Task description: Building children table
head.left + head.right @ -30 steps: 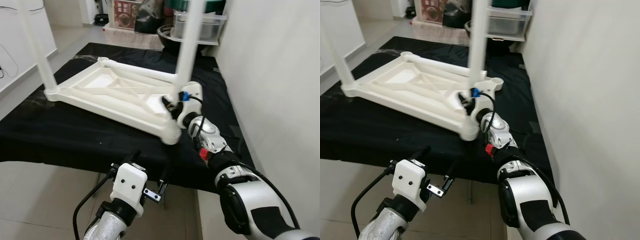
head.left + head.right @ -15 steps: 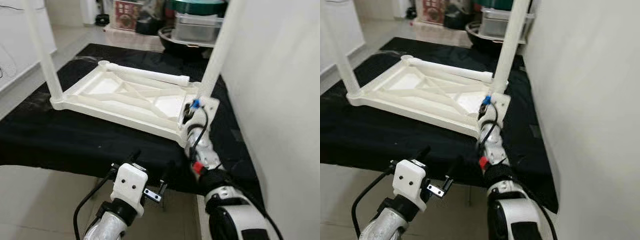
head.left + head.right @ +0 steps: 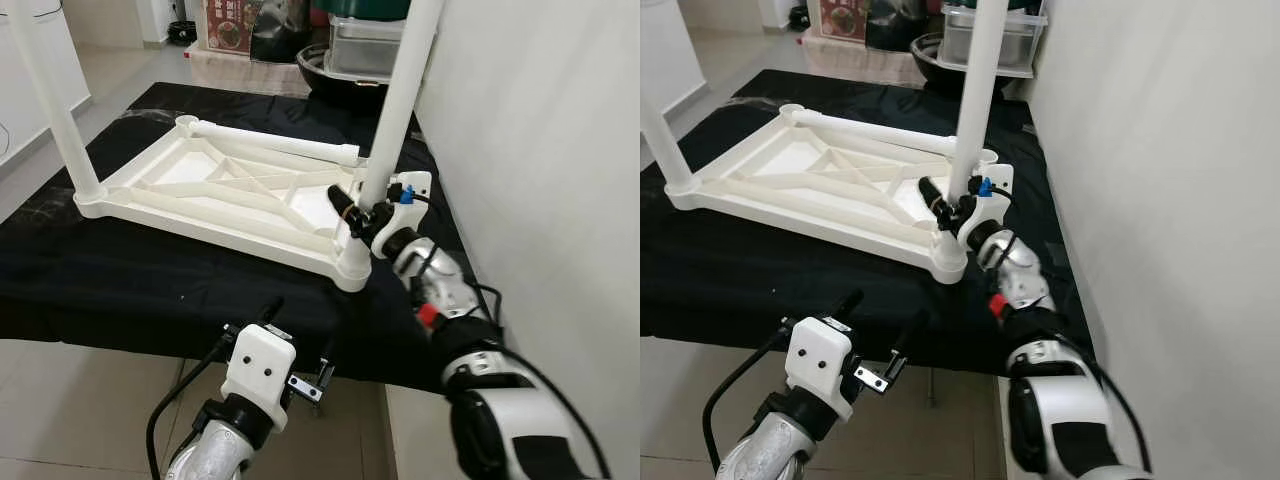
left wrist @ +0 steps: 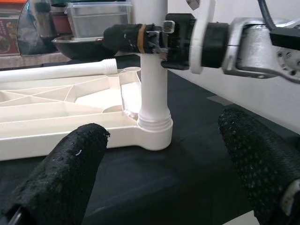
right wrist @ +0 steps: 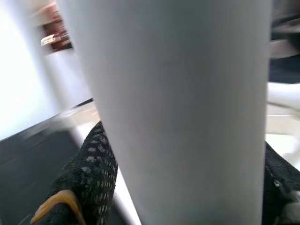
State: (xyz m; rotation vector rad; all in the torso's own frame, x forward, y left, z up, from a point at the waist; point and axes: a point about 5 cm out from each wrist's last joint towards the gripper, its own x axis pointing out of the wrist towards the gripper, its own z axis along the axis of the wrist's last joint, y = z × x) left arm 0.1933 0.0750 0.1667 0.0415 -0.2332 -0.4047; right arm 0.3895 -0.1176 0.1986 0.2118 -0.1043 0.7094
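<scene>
A white plastic table top (image 3: 230, 195) lies upside down on a black cloth (image 3: 150, 280). One white leg (image 3: 55, 110) stands upright in its near left corner. A second leg (image 3: 395, 110) stands in the near right corner socket (image 4: 153, 133), and my right gripper (image 3: 362, 212) is shut on it just above the socket. In the right wrist view this leg (image 5: 178, 103) sits between the black fingers (image 5: 89, 173). A third leg (image 3: 270, 140) lies along the top's far edge. My left gripper (image 4: 159, 164) hangs open, low in front of the cloth's edge.
A white wall (image 3: 540, 150) runs close along the right side. Behind the cloth stand a clear plastic box (image 3: 365, 45) and a dark bowl (image 3: 325, 70). Tiled floor (image 3: 80, 400) lies in front, below the cloth's near edge.
The camera has shifted. The leg in my right gripper leaned to the right half a second ago and still does. The left arm has not moved.
</scene>
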